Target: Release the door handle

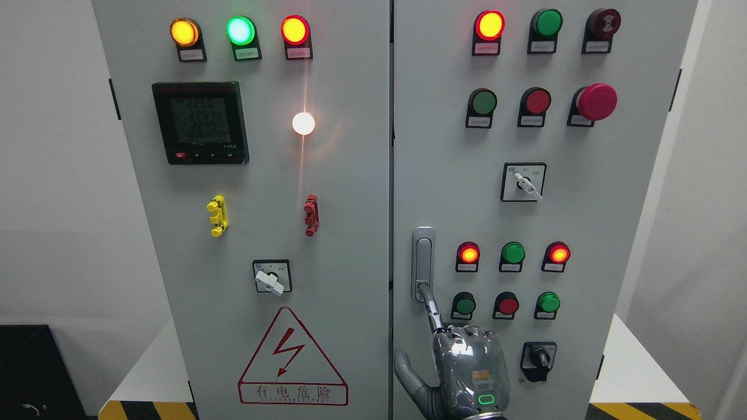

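Right hand (467,367), index finger extended, others curled, touches the upright door handle's (423,256) lower end.

On the left cabinet door a black digital meter (200,123) sits as the landmark: above it glow an amber lamp (184,32), a green lamp (240,30) and a red lamp (295,30). Below the meter hang a yellow clip (217,215) and a red clip (311,215), lower still a rotary switch (271,277) and a red-edged warning triangle (292,359). Far right of the meter juts a red mushroom button (596,101).

One robot hand (461,364) rises from the bottom edge, index finger extended upward, thumb splayed left.
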